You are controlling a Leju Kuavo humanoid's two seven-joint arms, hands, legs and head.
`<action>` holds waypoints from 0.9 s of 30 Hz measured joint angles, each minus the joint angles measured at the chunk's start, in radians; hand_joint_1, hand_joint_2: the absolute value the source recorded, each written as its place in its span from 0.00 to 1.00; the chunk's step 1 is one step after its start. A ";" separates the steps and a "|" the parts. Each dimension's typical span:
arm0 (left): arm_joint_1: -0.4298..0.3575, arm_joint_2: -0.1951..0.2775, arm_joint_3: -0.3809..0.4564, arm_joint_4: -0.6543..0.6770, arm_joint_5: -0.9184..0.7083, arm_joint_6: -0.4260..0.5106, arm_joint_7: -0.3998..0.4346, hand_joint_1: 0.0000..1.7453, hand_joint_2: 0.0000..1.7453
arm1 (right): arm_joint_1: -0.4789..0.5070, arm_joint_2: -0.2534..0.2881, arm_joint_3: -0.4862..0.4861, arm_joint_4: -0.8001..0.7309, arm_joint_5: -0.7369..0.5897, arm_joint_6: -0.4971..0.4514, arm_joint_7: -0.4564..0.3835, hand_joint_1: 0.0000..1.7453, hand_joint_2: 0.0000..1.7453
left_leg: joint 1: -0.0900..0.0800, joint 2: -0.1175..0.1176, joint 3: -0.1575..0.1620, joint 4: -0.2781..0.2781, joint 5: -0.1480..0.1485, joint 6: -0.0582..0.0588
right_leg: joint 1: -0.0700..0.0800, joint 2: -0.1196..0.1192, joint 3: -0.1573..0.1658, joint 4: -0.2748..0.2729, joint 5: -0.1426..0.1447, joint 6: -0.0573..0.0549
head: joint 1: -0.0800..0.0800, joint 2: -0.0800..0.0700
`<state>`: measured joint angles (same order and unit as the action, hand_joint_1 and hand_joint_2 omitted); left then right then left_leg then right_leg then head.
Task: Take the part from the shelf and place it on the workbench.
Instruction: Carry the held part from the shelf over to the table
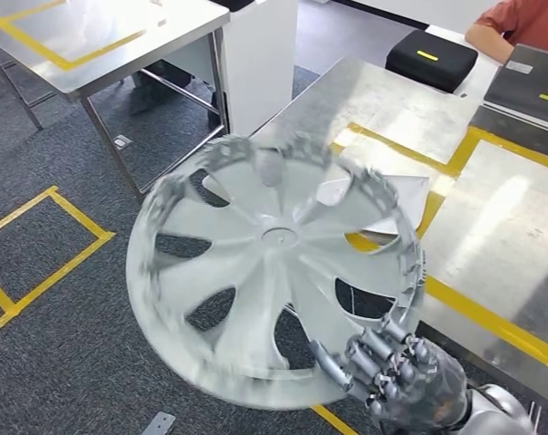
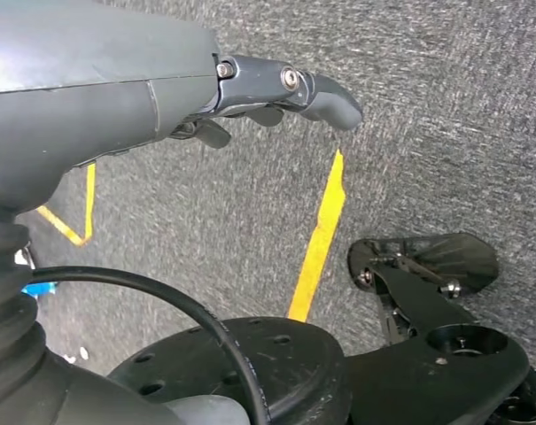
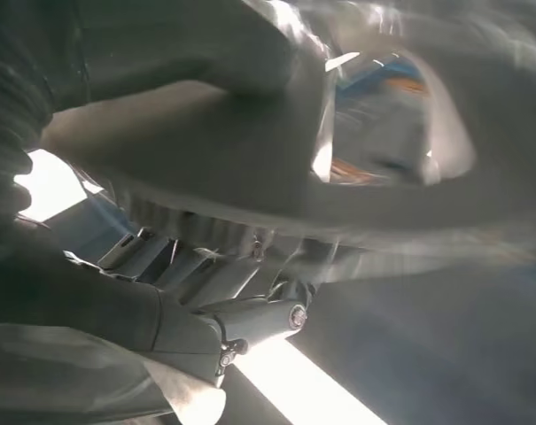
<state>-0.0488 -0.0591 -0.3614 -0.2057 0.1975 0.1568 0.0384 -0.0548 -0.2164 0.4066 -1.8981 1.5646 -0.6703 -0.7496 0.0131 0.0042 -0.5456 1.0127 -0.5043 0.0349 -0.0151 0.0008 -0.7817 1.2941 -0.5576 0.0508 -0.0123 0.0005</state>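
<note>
The part is a silver wheel cover (image 1: 277,240) with curved spokes, blurred by motion. It hangs tilted in the air over the carpet, its far edge overlapping the near corner of the steel workbench (image 1: 503,227). My right hand (image 1: 394,372) grips its rim at the lower right, fingers over the edge. In the right wrist view the wheel cover (image 3: 385,204) is a grey blur close above the right hand (image 3: 205,310). My left hand (image 2: 184,97) hangs over the carpet with its fingers (image 2: 318,93) stretched out and holds nothing.
The workbench carries yellow tape lines, a white sheet (image 1: 408,195), a black case (image 1: 431,59) and a dark laptop at the back. A person's orange sleeve (image 1: 523,23) rests at its far corner. Another steel table (image 1: 107,45) and a white cabinet (image 1: 257,54) stand to the left.
</note>
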 joint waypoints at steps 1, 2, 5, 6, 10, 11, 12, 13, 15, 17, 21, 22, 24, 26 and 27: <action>0.000 0.001 0.000 0.000 -0.001 0.000 0.000 0.00 1.00 | 0.036 0.028 -0.071 -0.008 0.003 -0.005 -0.067 1.00 1.00 | 0.000 0.009 0.001 0.000 -0.002 -0.001 | -0.002 -0.003 0.005 -0.007 0.013 0.002 | 0.004 0.000; 0.000 0.002 0.000 0.000 -0.001 0.000 0.000 0.00 1.00 | 0.067 0.054 -0.128 -0.017 0.005 -0.010 -0.090 1.00 1.00 | 0.000 0.018 0.003 0.000 -0.004 -0.003 | -0.003 -0.008 0.030 -0.053 0.039 0.002 | 0.007 0.000; 0.000 0.004 -0.001 0.000 -0.002 0.000 0.000 0.00 1.00 | 0.113 0.119 -0.211 -0.043 0.004 -0.015 -0.006 1.00 1.00 | -0.008 0.051 0.018 0.000 -0.017 -0.018 | 0.005 -0.068 0.143 -0.246 0.099 -0.007 | 0.009 0.000; 0.000 0.005 -0.002 0.000 -0.003 -0.001 0.000 0.00 1.00 | 0.125 0.135 -0.230 -0.048 0.005 -0.015 0.018 1.00 1.00 | -0.010 0.061 0.023 -0.001 -0.021 -0.024 | 0.009 -0.080 0.160 -0.272 0.100 -0.013 | 0.007 0.000; -0.002 -0.007 -0.008 0.000 -0.006 -0.012 0.000 0.00 1.00 | 0.160 0.175 -0.298 -0.058 0.005 -0.015 0.052 1.00 1.00 | -0.007 0.077 0.031 0.011 -0.042 -0.047 | 0.010 -0.035 0.164 -0.283 0.105 -0.040 | 0.003 0.000; -0.003 -0.009 -0.009 0.000 -0.007 -0.013 0.000 0.00 1.00 | 0.164 0.185 -0.305 -0.061 0.005 -0.015 0.053 1.00 1.00 | -0.006 0.059 0.020 0.042 -0.065 -0.051 | 0.008 -0.022 0.165 -0.287 0.109 -0.047 | 0.001 0.000; -0.003 -0.011 -0.010 0.000 -0.008 -0.013 0.000 0.00 1.00 | 0.169 0.193 -0.310 -0.063 0.005 -0.015 0.054 1.00 1.00 | -0.004 0.035 -0.001 0.094 -0.097 -0.053 | 0.006 -0.009 0.166 -0.290 0.111 -0.051 | 0.000 0.000; -0.004 -0.013 -0.011 0.000 -0.008 -0.013 0.000 0.00 1.00 | 0.172 0.199 -0.314 -0.063 0.006 -0.015 0.055 1.00 1.00 | -0.004 0.016 -0.032 0.160 -0.132 -0.054 | 0.007 0.003 0.165 -0.290 0.111 -0.053 | -0.001 0.000; -0.008 -0.015 -0.012 0.000 -0.008 -0.012 -0.001 0.00 1.00 | 0.179 0.205 -0.321 -0.062 0.006 -0.015 0.057 1.00 1.00 | -0.005 0.004 -0.082 0.265 -0.167 -0.053 | 0.010 0.030 0.165 -0.289 0.111 -0.055 | -0.003 0.000; -0.010 -0.017 -0.014 0.000 -0.009 -0.011 -0.001 0.00 1.00 | 0.181 0.209 -0.324 -0.061 0.006 -0.015 0.059 1.00 1.00 | -0.005 -0.001 -0.074 0.236 -0.121 -0.048 | 0.012 0.060 0.166 -0.287 0.112 -0.055 | -0.003 0.000; -0.003 -0.019 -0.015 0.000 -0.011 -0.011 -0.001 0.00 1.00 | 0.179 0.216 -0.327 -0.061 0.006 -0.015 0.062 1.00 1.00 | -0.003 -0.089 0.005 0.022 -0.013 -0.028 | 0.011 0.110 0.158 -0.281 0.116 -0.044 | -0.001 0.000; -0.002 -0.020 -0.015 0.000 -0.011 -0.011 -0.001 0.00 1.00 | 0.179 0.217 -0.328 -0.060 0.005 -0.015 0.063 1.00 1.00 | -0.004 -0.099 0.007 0.011 -0.015 -0.025 | 0.008 0.121 0.153 -0.281 0.119 -0.037 | -0.001 0.000; -0.003 -0.024 -0.016 0.000 -0.011 -0.011 -0.001 0.00 1.00 | 0.181 0.218 -0.330 -0.060 0.005 -0.015 0.064 1.00 1.00 | -0.005 -0.078 0.009 0.002 -0.009 -0.017 | 0.003 0.135 0.142 -0.285 0.126 -0.023 | -0.002 0.000; -0.003 -0.028 -0.016 -0.001 -0.011 -0.011 -0.002 0.00 1.00 | 0.179 0.218 -0.332 -0.060 0.005 -0.015 0.065 1.00 1.00 | 0.000 -0.049 0.014 -0.009 -0.002 -0.007 | 0.007 0.096 0.121 -0.255 0.107 -0.014 | 0.004 0.000; -0.002 -0.030 -0.016 -0.001 -0.011 -0.011 -0.002 0.00 1.00 | 0.176 0.218 -0.332 -0.060 0.005 -0.015 0.065 1.00 1.00 | 0.002 -0.034 0.016 -0.013 0.001 -0.003 | 0.008 0.062 0.098 -0.211 0.082 -0.010 | 0.007 0.000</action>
<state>-0.0510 -0.0887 -0.3774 -0.2067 0.1862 0.1460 0.0361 0.1208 0.0011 0.0747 -1.9580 1.5696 -0.6855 -0.6850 0.0150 -0.0294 -0.5297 0.9999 -0.5038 0.0315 -0.0068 0.0632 -0.6834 1.0832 -0.4757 0.0403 -0.0049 0.0004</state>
